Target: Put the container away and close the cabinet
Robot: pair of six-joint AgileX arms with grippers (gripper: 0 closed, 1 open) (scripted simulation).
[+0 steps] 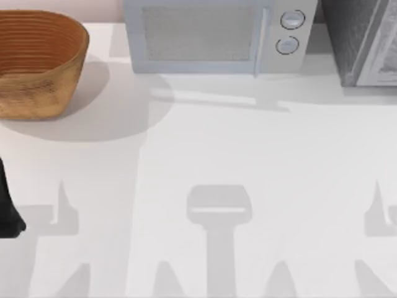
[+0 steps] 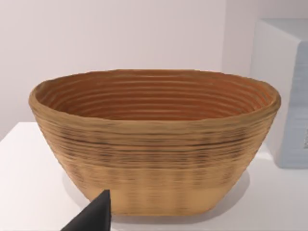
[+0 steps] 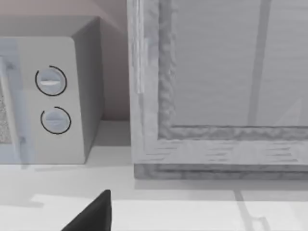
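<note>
The woven basket (image 1: 34, 62) stands upright on the white bench (image 1: 205, 161) at the far left corner in the top view, its ribbed brown bowl open upward and holding nothing. In the left wrist view the basket (image 2: 154, 144) sits straight ahead, and one dark fingertip of the left tool (image 2: 94, 216) pokes in near its base without touching it; whether that tool is apart or together I cannot tell. A dark part of the left arm (image 1: 7, 211) shows at the top view's left edge.

Just right of the basket along the back stands a microwave (image 1: 217, 34) with two round dials (image 1: 290, 31). The grey cabinet (image 1: 366, 40) fills the far right corner. The right wrist view faces the cabinet (image 3: 221, 86) beside the microwave (image 3: 48, 96); one fingertip of the right tool (image 3: 94, 214) shows low, its state likewise unclear.
</note>
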